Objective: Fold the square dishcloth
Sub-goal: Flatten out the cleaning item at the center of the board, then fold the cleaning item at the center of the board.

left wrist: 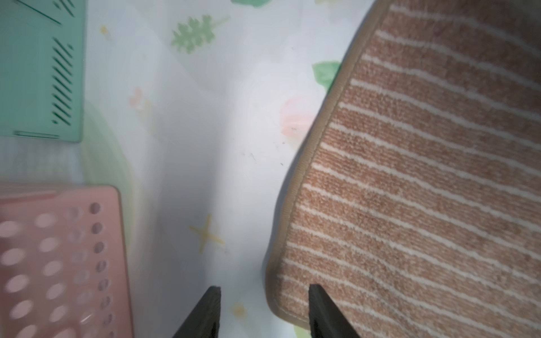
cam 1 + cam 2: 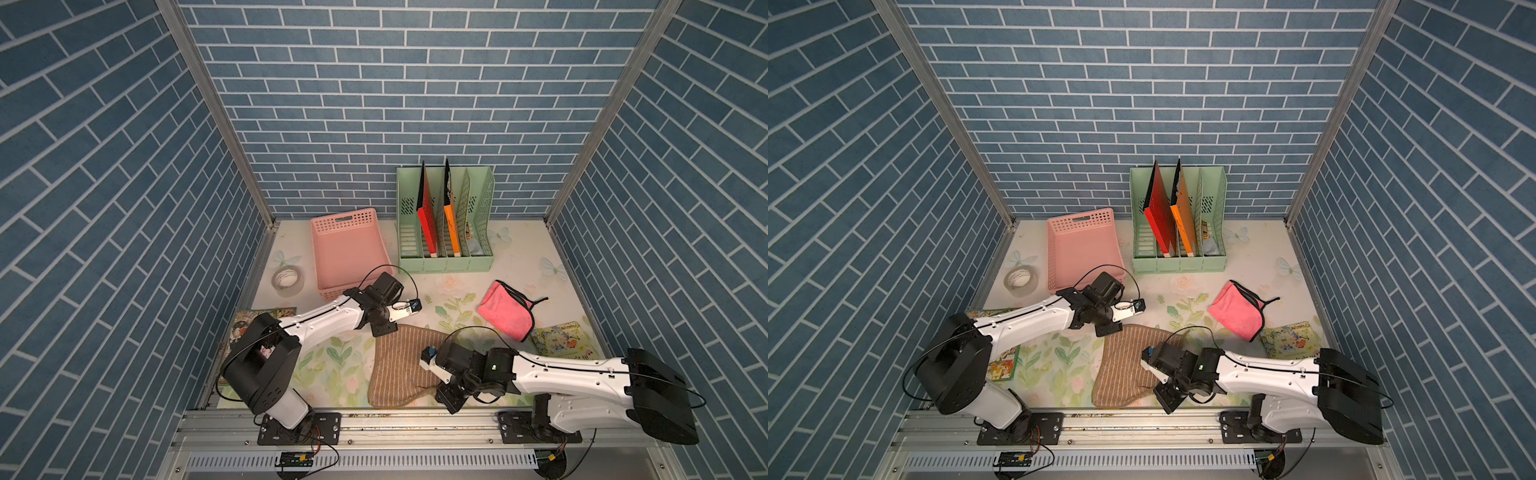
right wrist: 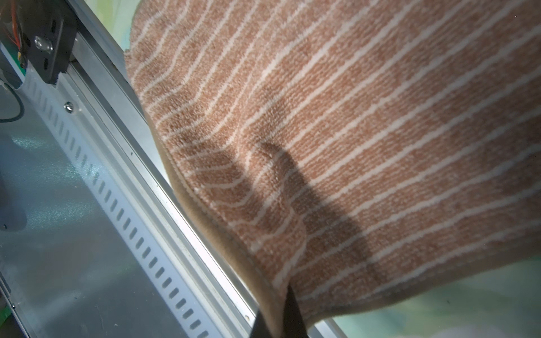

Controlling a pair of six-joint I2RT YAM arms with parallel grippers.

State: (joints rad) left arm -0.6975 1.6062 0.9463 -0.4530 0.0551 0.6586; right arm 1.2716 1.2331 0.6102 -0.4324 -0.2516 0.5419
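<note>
- Right wrist view: the brown striped dishcloth (image 3: 351,117) has its hemmed edge pinched between the closed jaws of the right gripper (image 3: 278,319).
- In both top views the dishcloth lies rumpled on the flowered table (image 2: 332,374), between the two arms.
- At its far corner the left gripper (image 1: 263,310) stands half open, gripping nothing: one finger over the dishcloth, the other over bare table.
- A pink basket (image 2: 349,249) stands just beyond.

**Two white-and-black arms**

The left arm (image 2: 324,320) and right arm (image 2: 573,374) share smooth white shells, bulky black joint housings and thin black cables (image 2: 390,267) looping outside. Black base plates (image 2: 324,434) carry silver screws. The left gripper (image 1: 265,288) ends in black wedge-shaped fingers (image 1: 205,316).
</note>
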